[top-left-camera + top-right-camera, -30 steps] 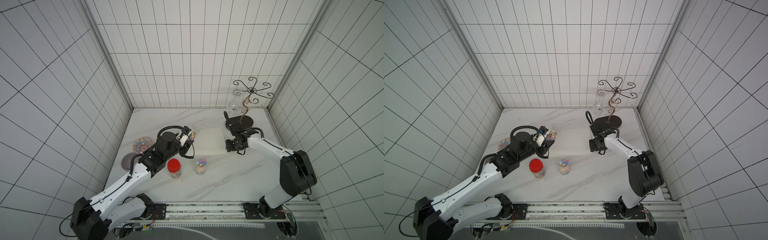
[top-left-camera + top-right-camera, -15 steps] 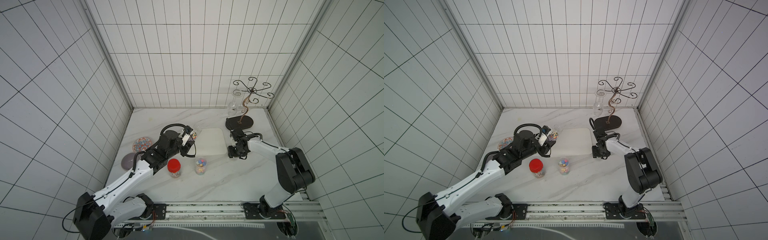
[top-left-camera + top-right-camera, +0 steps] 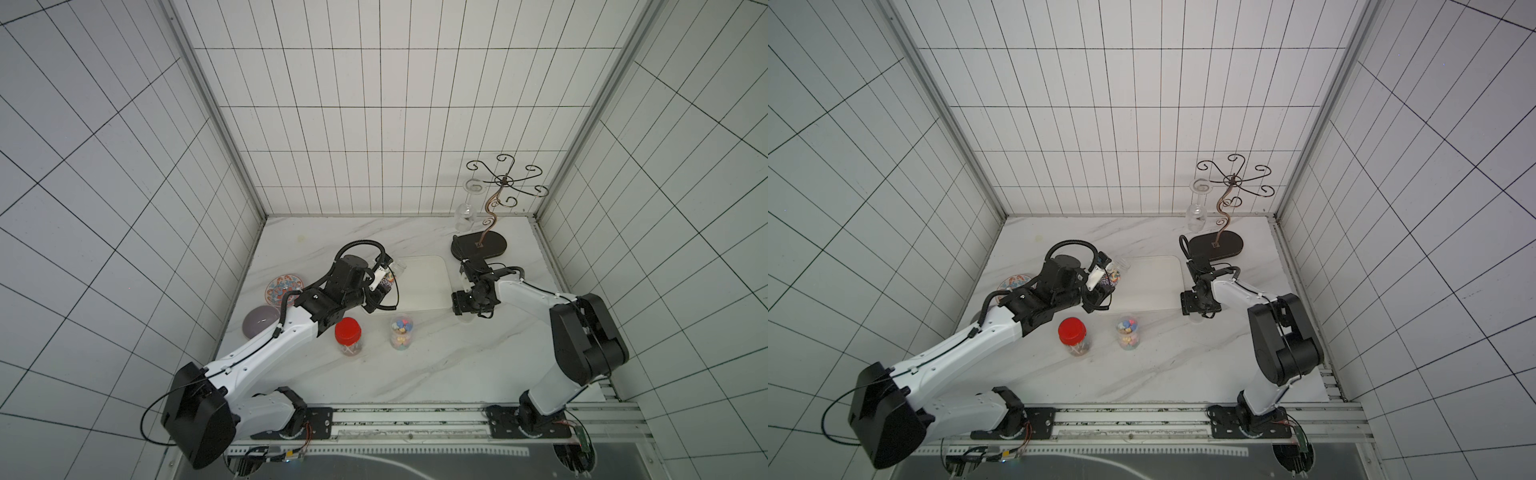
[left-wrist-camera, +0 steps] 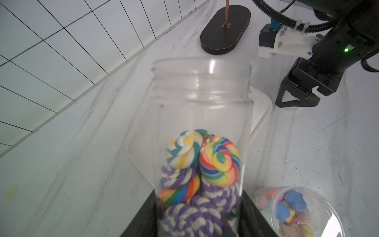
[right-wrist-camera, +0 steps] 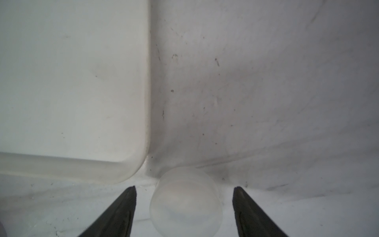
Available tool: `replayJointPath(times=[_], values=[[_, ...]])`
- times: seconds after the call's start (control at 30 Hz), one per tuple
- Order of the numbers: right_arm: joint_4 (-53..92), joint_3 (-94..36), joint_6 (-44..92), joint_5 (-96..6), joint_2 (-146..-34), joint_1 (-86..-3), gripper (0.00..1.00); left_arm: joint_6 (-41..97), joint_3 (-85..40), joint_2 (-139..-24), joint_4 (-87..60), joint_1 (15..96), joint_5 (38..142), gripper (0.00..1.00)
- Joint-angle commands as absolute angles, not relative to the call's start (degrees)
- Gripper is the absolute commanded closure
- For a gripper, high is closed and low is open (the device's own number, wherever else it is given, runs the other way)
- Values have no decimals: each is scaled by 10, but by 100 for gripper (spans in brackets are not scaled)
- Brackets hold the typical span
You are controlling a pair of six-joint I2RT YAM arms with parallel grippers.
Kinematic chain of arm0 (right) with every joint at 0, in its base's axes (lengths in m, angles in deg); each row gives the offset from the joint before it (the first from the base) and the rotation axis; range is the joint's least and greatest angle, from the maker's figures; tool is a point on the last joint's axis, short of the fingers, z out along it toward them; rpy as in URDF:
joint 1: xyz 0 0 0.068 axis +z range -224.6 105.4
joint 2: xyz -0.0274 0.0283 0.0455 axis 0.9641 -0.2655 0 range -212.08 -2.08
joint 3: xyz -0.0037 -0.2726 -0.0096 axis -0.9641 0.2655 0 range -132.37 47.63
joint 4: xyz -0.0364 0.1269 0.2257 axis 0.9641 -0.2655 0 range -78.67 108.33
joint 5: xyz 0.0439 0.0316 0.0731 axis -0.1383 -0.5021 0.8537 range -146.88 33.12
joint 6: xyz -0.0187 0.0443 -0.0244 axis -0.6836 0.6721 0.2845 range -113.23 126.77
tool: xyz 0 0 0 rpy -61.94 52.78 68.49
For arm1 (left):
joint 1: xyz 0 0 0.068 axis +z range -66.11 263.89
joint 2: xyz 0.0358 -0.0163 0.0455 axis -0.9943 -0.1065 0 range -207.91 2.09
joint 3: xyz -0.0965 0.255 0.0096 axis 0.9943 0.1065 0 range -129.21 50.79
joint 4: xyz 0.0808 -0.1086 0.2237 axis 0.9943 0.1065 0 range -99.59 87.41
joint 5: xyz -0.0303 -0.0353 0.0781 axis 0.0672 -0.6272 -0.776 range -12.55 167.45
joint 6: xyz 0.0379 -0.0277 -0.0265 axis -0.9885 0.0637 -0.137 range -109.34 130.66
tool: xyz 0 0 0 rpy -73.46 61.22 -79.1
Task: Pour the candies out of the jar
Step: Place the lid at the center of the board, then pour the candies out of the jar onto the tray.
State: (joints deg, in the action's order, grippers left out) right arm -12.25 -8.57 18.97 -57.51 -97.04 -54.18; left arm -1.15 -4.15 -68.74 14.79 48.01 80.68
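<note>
The candies (image 4: 196,164) sit deep in the open jar (image 4: 201,92), which the left tool (image 3: 384,286) pinches tight and leans toward the white tray (image 3: 419,282). The right tool (image 5: 184,187) has just spread wide and let the clear lid (image 5: 185,205) rest on the counter (image 5: 266,102) by the tray's corner, so I think pouring can start. I can read no words or labels anywhere.

In your left wrist view the edge cuts off the base of the clear plastic jar (image 4: 202,115), its lowest swirl-patterned candies (image 4: 190,222) and the black fingers (image 4: 141,223) of the left gripper (image 4: 199,192). The small open jar of pastel lumps (image 4: 303,213) is cropped too. In your right wrist view the frosted round cap (image 5: 185,202) is blurred and cropped, and in both top views you cannot make it out.
</note>
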Motion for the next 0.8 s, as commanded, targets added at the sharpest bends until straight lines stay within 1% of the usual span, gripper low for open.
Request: replayJointPath(times=[0.0, 0.2, 0.33, 0.5, 0.63, 0.77], values=[[-128, -83, 187, -570, -935, -553, 24, -25, -79, -705, 170, 482, 798, 54], [-128, -89, 184, -530, -886, -575, 24, -17, -136, -768, 244, 482, 773, 54], [-125, -91, 181, -503, -864, -588, 24, 17, -193, -822, 319, 482, 760, 54], [-110, -88, 181, -462, -848, -598, 24, 55, -264, -887, 419, 479, 736, 55], [-94, -78, 183, -439, -845, -601, 24, 77, -308, -911, 470, 478, 709, 55], [-81, -66, 183, -419, -843, -602, 24, 99, -373, -964, 563, 477, 699, 55]])
